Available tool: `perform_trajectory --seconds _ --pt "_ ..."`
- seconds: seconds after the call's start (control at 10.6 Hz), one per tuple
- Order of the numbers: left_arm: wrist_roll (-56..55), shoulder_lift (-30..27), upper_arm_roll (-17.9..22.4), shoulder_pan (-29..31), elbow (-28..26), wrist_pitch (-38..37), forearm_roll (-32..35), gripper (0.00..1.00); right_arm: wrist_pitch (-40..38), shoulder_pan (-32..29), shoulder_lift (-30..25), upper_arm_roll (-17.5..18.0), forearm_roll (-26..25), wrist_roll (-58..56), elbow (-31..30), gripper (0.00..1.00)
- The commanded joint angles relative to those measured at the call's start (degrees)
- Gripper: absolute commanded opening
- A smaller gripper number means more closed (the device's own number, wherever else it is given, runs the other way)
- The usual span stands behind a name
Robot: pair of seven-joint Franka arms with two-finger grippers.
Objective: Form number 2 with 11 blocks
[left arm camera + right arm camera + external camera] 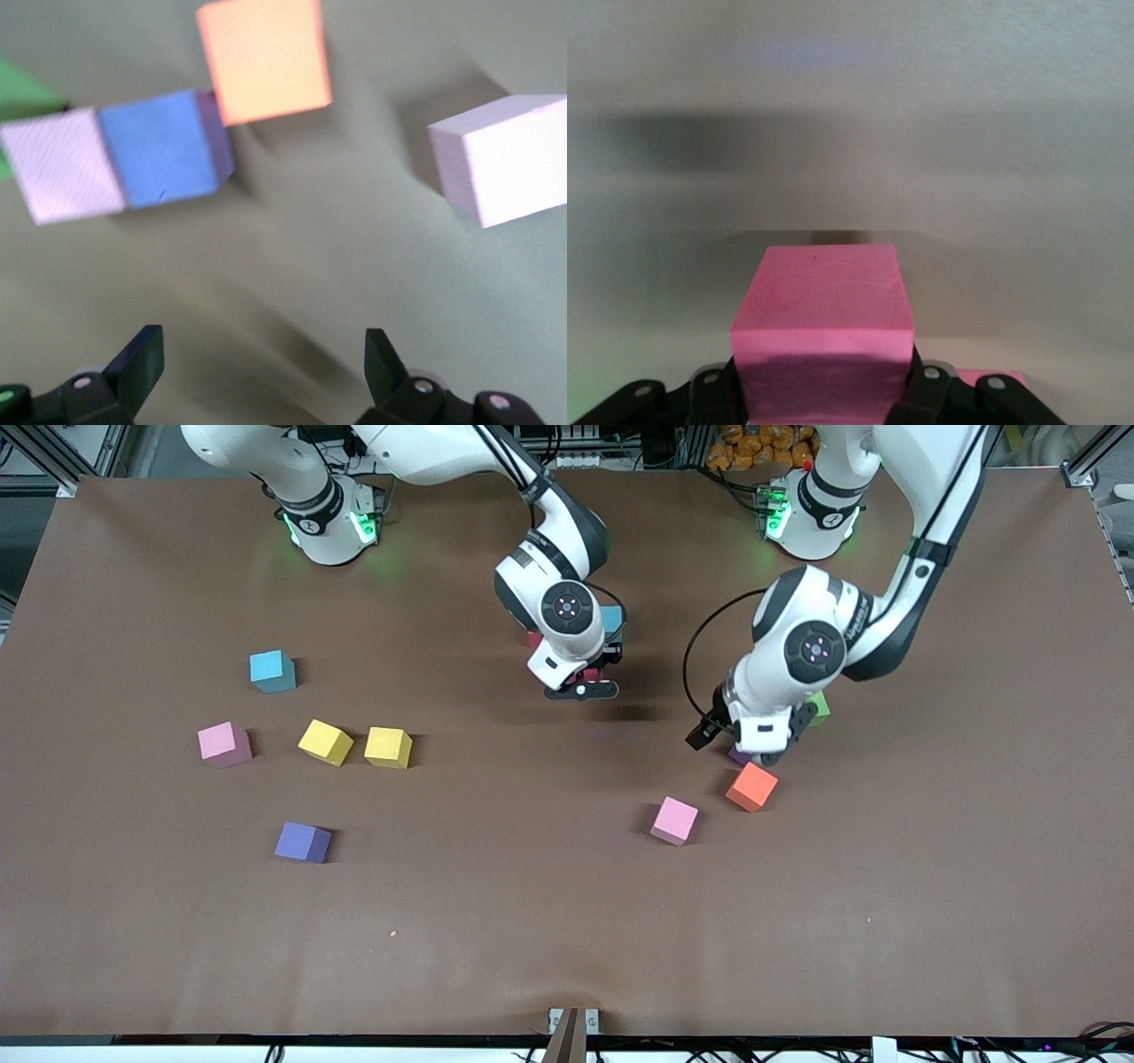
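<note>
My right gripper [585,685] hangs low over the table's middle, shut on a red block [822,310]. Partly hidden beside its wrist are another red block [534,638] and a blue block [612,616]. My left gripper [757,755] stands open with nothing between its fingers [142,359], over a purple block [164,146]. An orange block [751,786] and a pink block [675,820] lie nearer the front camera. Toward the right arm's end lie a light blue block [272,670], a pink block [224,744], two yellow blocks [325,742] [388,747] and a purple block [302,842].
A green cube [819,708] sits just under the left arm's wrist, beside a pink block. The brown table [532,921] stretches wide toward the front camera.
</note>
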Motion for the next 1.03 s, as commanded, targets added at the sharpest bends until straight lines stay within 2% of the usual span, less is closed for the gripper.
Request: perform_trajectory --seconds 0.0,0.09,0.19,0.38,0.75,0.94 --pt "5.87 2.63 4.2 -0.31 3.57 -1.35 2.47 1.0 -0.85 3.01 3.07 -0.45 0.35 2.62 3.33 0.4" --pt "12.33 2.8 6.31 -0.31 3.57 -1.35 3.61 1.0 -0.76 3.55 4.04 -0.45 0.35 3.68 4.29 0.4" --pt "19.88 3.59 6.77 -0.22 3.57 -1.35 3.88 1.0 -0.59 4.33 4.74 -0.45 0.35 4.47 4.73 0.4" --pt "31.85 7.0 6.77 -0.22 6.88 -1.18 7.73 1.0 -0.41 5.22 5.89 -0.45 0.27 5.79 5.87 0.4" --pt "52.07 8.68 6.77 -0.4 8.05 -0.65 14.51 1.0 -0.67 5.31 6.07 -0.45 0.18 5.8 5.79 0.4" --pt "54.31 10.18 6.77 -0.83 8.05 2.75 15.39 1.0 -0.94 6.01 5.98 -0.53 0.09 5.88 5.53 0.4"
